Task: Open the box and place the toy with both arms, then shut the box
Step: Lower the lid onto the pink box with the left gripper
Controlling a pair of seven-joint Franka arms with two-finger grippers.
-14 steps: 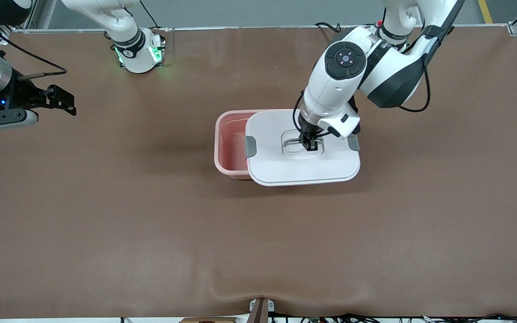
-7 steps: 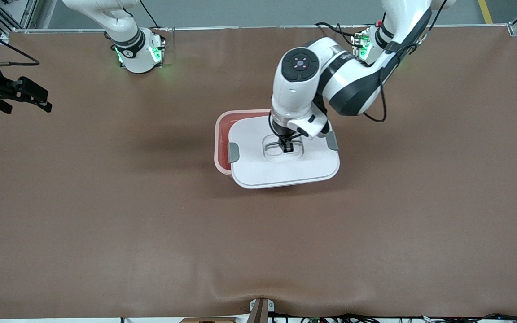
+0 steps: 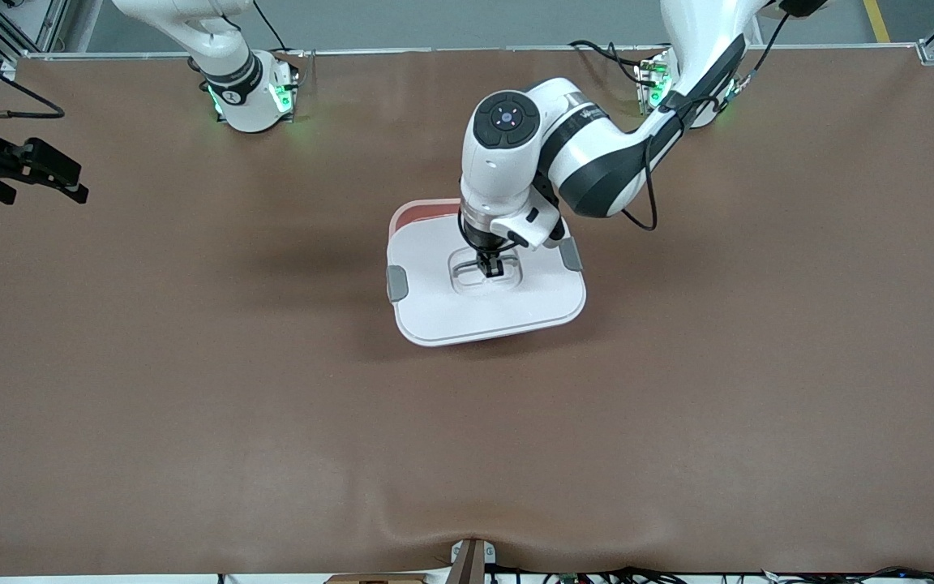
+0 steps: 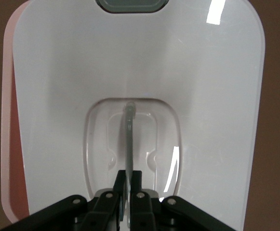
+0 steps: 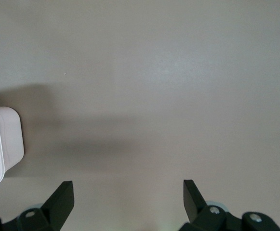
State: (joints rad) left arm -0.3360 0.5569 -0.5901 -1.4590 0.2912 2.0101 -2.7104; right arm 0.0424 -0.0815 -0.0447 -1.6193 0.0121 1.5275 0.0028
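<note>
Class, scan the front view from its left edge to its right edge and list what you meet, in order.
right gripper → right arm's base → grey clip → left gripper on the lid handle → second grey clip → left arm's base

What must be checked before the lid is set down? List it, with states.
1. Left hand shut on the handle: ok.
2. Lid squared over the box: not ok, a strip of box rim shows past the lid's edge farther from the front camera.
3. Toy inside: looks ok, a red thing shows in the box.
4. Right hand clear of the box: ok, it is open and waits over the right arm's end of the table.
5. Grey clips free to latch: cannot tell.
</note>
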